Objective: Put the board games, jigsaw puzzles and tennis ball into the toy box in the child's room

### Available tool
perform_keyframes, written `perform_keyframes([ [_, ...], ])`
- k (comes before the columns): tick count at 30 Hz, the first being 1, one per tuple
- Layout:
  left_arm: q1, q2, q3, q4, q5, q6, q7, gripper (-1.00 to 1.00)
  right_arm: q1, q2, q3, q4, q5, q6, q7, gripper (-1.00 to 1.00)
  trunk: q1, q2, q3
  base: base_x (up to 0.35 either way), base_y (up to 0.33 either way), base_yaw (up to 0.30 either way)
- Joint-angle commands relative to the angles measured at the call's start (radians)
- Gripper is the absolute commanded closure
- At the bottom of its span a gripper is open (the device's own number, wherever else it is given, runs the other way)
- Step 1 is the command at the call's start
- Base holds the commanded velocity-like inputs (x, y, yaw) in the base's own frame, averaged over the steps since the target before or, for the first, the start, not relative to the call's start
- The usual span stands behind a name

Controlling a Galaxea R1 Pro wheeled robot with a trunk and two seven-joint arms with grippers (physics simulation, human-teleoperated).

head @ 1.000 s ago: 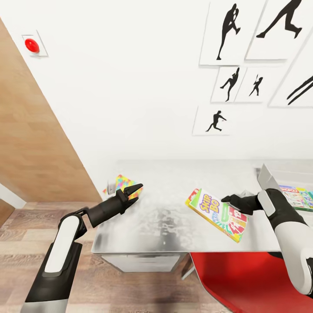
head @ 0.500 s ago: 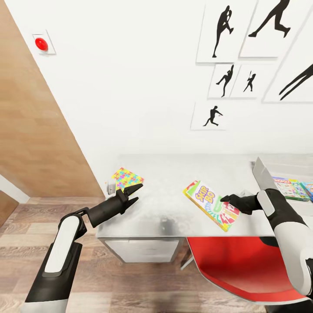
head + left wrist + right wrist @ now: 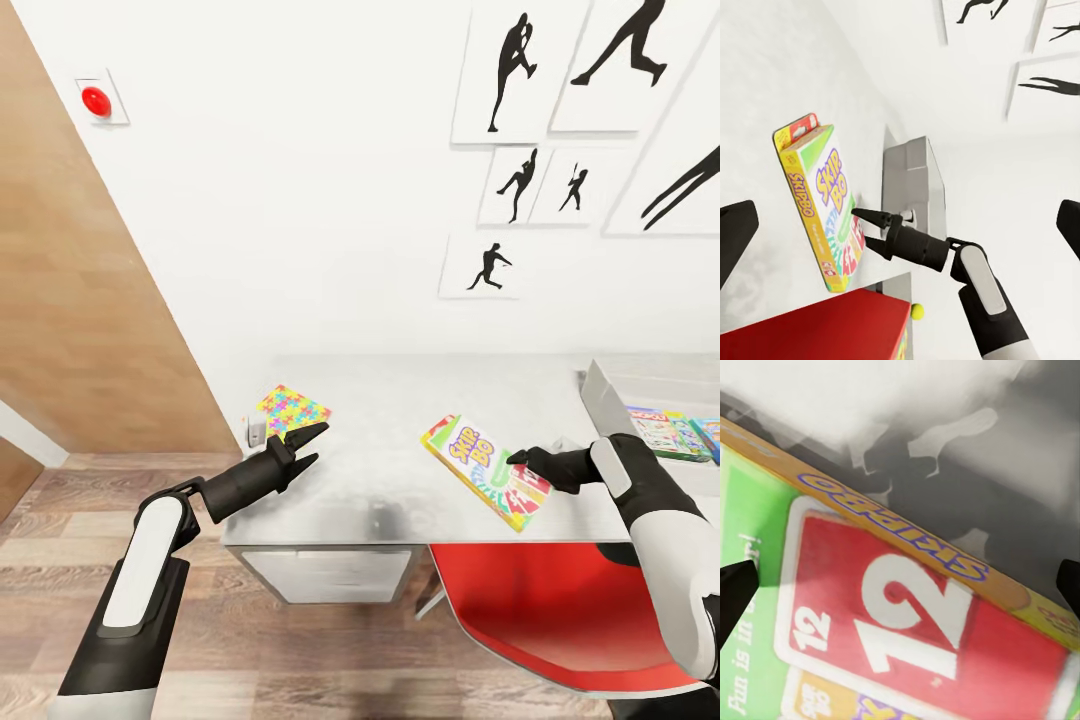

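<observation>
Head view records the right gripper (image 3: 519, 458) at centre right of the frame, its dark fingers spread open, tips at the near edge of the Skip-Bo board game (image 3: 485, 471). Whether the tips touch the box cannot be told from this view. In the left wrist view the same gripper (image 3: 864, 226) shows two pointed fingers parted, just beside the long edge of the game box (image 3: 821, 202), with nothing clamped between them. The right wrist view shows both fingertips at the far left and right edges of its frame, set wide, with the red "12" card art of the box (image 3: 885, 622) lying between and below them.

The left gripper (image 3: 312, 446) sits at centre left of the head view, fingers parted and holding nothing, hovering at the near left corner of the table (image 3: 400, 400). Just beyond it, at the table's left edge, lies a jigsaw puzzle (image 3: 290, 410) with a multicoloured lid.

The Skip-Bo box lies flat on the grey tabletop, turned diagonally. At the right edge of the frame stands the toy box (image 3: 605, 400), open, with a colourful board game (image 3: 665, 432) visible inside. A red chair (image 3: 545, 610) occupies the lower right, under the table edge. A tennis ball (image 3: 917, 311) shows low in the left wrist view.
</observation>
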Motion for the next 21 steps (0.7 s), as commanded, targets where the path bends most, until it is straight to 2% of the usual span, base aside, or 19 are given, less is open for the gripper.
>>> perform_keyframes([
  [1, -0.001, -0.001, 0.002, 0.0, 0.003, 0.006, 0.002, -1.0, 0.0, 0.001, -0.002, 0.04, 0.021, 0.004, 0.01, -1.0, 0.0, -0.001, -0.001, -0.002, 0.0, 0.04],
  [7, 0.0, -0.001, 0.002, 0.0, 0.003, 0.005, 0.002, -1.0, 0.0, 0.001, -0.002, 0.04, 0.021, 0.004, 0.01, -1.0, 0.0, -0.001, -0.001, -0.001, 0.0, 0.1],
  [21, 0.0, -0.001, 0.002, -0.001, 0.003, 0.005, 0.002, -1.0, 0.0, 0.0, -0.003, 0.04, 0.021, 0.004, 0.01, -1.0, 0.0, -0.001, -0.001, 0.0, 0.0, 0.208],
])
